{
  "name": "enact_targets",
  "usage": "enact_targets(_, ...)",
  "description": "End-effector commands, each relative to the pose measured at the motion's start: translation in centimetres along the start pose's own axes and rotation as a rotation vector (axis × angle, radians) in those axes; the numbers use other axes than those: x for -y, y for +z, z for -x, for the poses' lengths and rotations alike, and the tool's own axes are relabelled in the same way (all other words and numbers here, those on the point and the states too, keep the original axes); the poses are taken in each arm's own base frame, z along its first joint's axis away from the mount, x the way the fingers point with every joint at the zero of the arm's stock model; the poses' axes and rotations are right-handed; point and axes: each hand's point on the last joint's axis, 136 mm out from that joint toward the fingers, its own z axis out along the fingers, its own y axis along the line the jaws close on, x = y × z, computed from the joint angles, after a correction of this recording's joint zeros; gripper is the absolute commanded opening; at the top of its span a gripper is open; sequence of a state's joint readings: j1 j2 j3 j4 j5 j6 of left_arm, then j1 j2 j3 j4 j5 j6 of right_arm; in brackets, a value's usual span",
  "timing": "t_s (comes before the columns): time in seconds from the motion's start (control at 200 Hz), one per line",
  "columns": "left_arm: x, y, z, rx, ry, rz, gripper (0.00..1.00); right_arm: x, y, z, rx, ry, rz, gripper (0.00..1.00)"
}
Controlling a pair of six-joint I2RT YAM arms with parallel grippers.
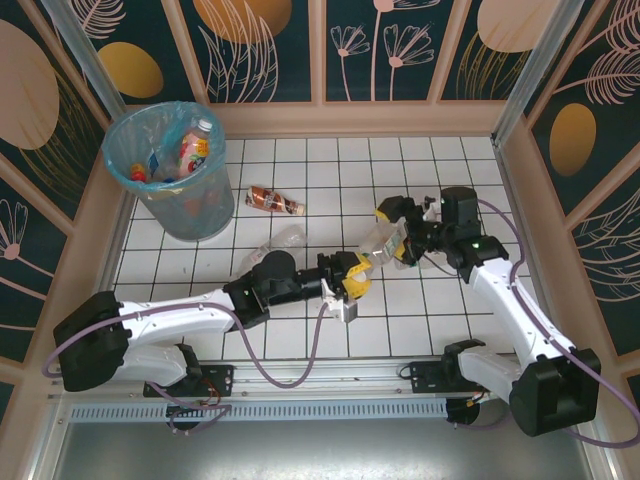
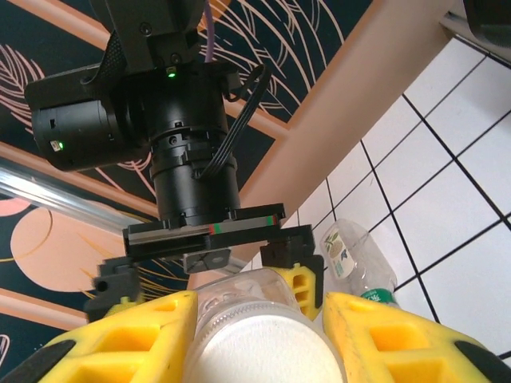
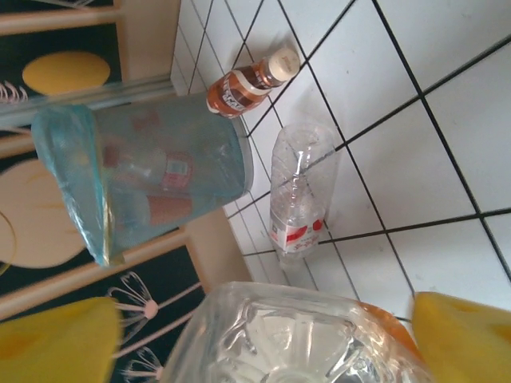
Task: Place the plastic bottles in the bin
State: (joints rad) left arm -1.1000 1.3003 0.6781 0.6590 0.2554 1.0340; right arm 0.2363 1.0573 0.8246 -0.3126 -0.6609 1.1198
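Clear bottle (image 1: 378, 247) mid-counter, bridging both jaws. Left jaws clamped on its near end. Right jaws spread wide around far end, gap showing on one side. Bin (image 1: 192, 208) in far-left corner, loose bottles (image 1: 192, 150) inside. Brown bottle (image 1: 275, 200) and red-label bottle (image 1: 282, 238) lie on counter (image 1: 330, 165) between bin and left jaws. Open tiles along far wall.
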Motion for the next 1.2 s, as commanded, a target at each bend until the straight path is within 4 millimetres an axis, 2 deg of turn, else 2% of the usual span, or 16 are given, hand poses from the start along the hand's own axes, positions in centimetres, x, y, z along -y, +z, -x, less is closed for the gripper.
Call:
enact_targets(0.0,-5.1,-1.1,2.9,0.058,-0.093,0.128,0.04,-3.0,-2.0,2.4,0.091,-0.104,0.042,0.99)
enact_targets(0.015,-5.7,-1.3,3.0,0.056,-0.114,0.146,0.00,-3.1,-2.2,2.8,0.106,-0.108,0.040,0.99)
enact_targets(0.105,-10.6,-2.4,3.5,0.030,-0.294,0.305,0.00,-4.5,-4.0,5.5,0.213,-0.166,0.034,0.99)
enact_targets(0.205,-16.5,-4.7,2.8,-0.024,-0.546,0.543,0.00,-6.5,-5.9,8.1,0.327,-0.268,0.035,0.99)
enact_targets(0.235,-18.1,-5.7,1.7,-0.076,-0.630,0.634,0.00,-7.5,-6.3,8.5,0.346,-0.330,0.042,0.99)
enact_targets(0.24,-19.0,-6.1,2.0,-0.067,-0.646,0.665,0.00,-7.7,-6.4,8.6,0.349,-0.341,0.043,0.99)
enact_targets(0.255,-19.5,-6.6,1.2,-0.099,-0.680,0.703,0.00,-8.2,-6.6,8.8,0.357,-0.372,0.043,0.99)
enact_targets(0.285,-21.9,-7.9,0.9,-0.131,-0.737,0.788,0.00,-9.3,-7.0,9.0,0.374,-0.439,0.045,0.99)
enact_targets(0.36,-24.6,-10.2,-1.6,-0.214,-0.859,0.862,0.00,-11.2,-7.3,9.4,0.414,-0.557,0.018,0.99)
enact_targets(0.475,-27.8,-15.0,-6.5,-0.326,-0.964,1.023,0.00,-12.6,-5.9,9.4,0.440,-0.683,-0.091,0.99)
enact_targets(0.646,-32.5,-22.1,-11.1,-0.455,-0.989,1.196,0.00,-13.4,-1.9,7.0,0.406,-0.798,-0.101,0.99)
enact_targets(0.826,-34.7,-30.7,-16.2,-0.623,-1.016,1.372,0.00,-12.6,1.7,4.9,0.332,-0.876,-0.149,0.99)
enact_targets(0.936,-34.6,-35.4,-19.0,-0.721,-1.026,1.459,0.00,-11.9,2.4,4.6,0.347,-0.945,-0.248,0.99)
enact_targets(1.001,-33.7,-37.9,-20.9,-0.859,-0.992,1.520,0.00,-11.4,2.6,4.6,0.356,-0.973,-0.293,0.99)
enact_targets(1.071,-32.5,-39.1,-23.1,-0.973,-0.985,1.520,0.00,-11.0,2.4,4.7,0.365,-0.984,-0.319,0.99)
enact_targets(1.191,-30.6,-39.0,-26.3,-1.005,-1.050,1.466,0.00,-10.4,2.2,4.9,0.375,-0.987,-0.340,0.99)
